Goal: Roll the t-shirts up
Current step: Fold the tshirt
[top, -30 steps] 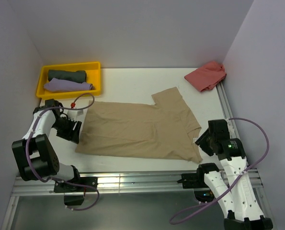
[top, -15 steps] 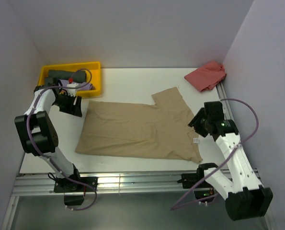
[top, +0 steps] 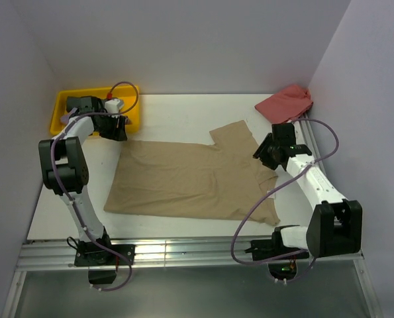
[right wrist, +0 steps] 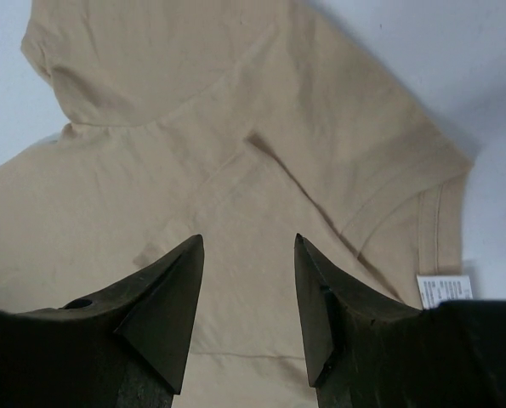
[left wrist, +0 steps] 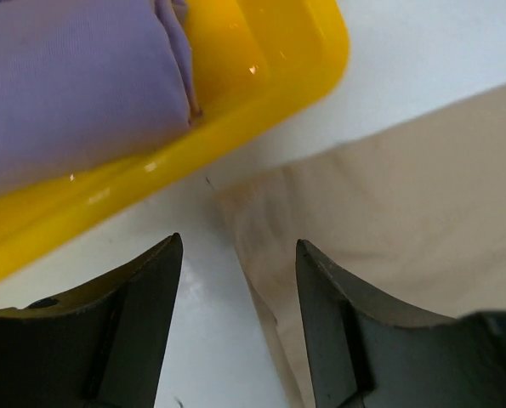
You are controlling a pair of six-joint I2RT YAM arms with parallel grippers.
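A large tan t-shirt (top: 190,179) lies spread flat in the middle of the table. My left gripper (top: 117,129) hovers open over its far left corner, right beside the yellow tray. In the left wrist view the fingers straddle the tan t-shirt's (left wrist: 389,212) hem edge, and the left gripper (left wrist: 240,242) holds nothing. My right gripper (top: 266,151) is open over the shirt's right shoulder. In the right wrist view the right gripper (right wrist: 248,238) hangs above the tan cloth (right wrist: 193,102), empty. A salmon-red t-shirt (top: 286,103) lies crumpled at the far right corner.
The yellow tray (top: 55,116) stands at the far left and holds a rolled lilac t-shirt (left wrist: 74,85); my left arm covers most of it from above. A white label (right wrist: 444,287) sticks out at the tan shirt's neck. Walls close off the left, right and back.
Both arms have swung away from the near edge. The left gripper went from the shirt's near left side to its far corner by the tray. The right moved up over the shoulder.
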